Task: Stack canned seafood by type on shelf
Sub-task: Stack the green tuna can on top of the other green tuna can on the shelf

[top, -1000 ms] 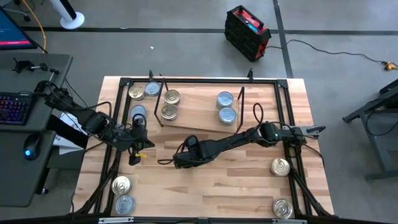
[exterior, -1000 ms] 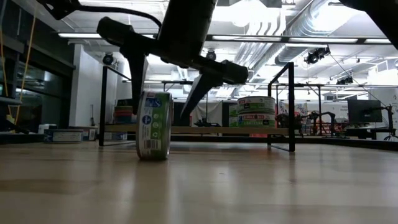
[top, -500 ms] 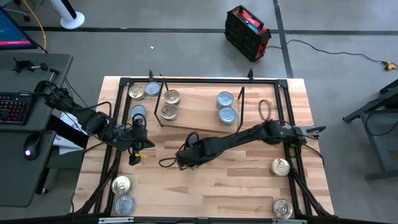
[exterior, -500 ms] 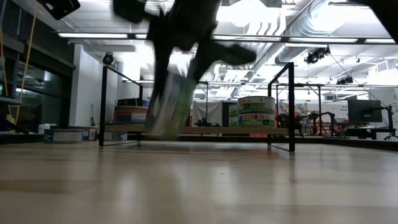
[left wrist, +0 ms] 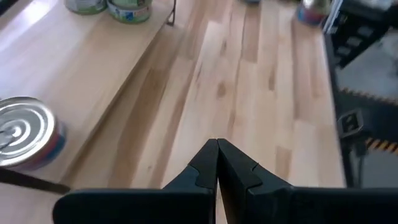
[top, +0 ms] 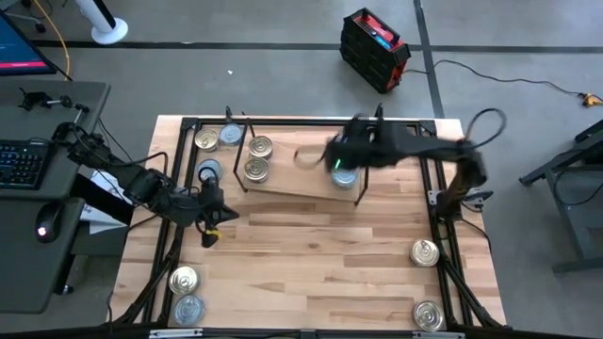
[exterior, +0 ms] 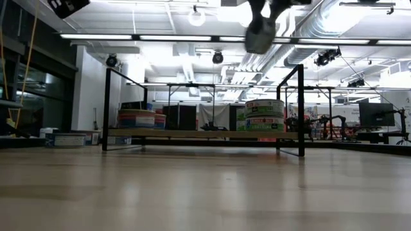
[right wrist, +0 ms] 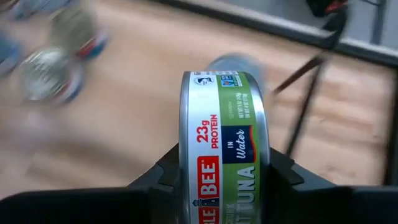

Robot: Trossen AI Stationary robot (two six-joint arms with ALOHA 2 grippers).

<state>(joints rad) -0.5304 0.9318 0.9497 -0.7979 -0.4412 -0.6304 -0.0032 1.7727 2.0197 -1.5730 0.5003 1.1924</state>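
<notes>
My right gripper (top: 335, 162) is blurred above the right part of the shelf (top: 297, 169), shut on a green-labelled tin (right wrist: 224, 155). In the low view that tin (exterior: 259, 35) hangs high over the shelf's right stack (exterior: 264, 115). Two gold-lidded tins (top: 258, 158) sit on the shelf's left end, and a silver one (top: 346, 178) shows under my right arm. My left gripper (top: 209, 232) hovers shut over the table's left side, near the shelf's left bracket, holding nothing. My right gripper pinches the tin between its two fingers, one finger (right wrist: 163, 180) on each flat end (right wrist: 185, 168). The tin stands on edge, its labelled side wall facing the wrist camera. It is lifted clear, above the shelf. The fingers slant down from above.
Loose tins lie on the table: three left of the shelf (top: 218, 139), two at the near left corner (top: 187, 294), two along the right side (top: 425, 252). Thin black brackets (exterior: 300, 109) stand at the shelf's ends. The table's middle (top: 320, 254) is bare wood.
My right gripper has shut on the tin that stood on edge at the table's middle. It has swung the tin fast up and toward the far right, from the table top to high above the shelf's right end.
</notes>
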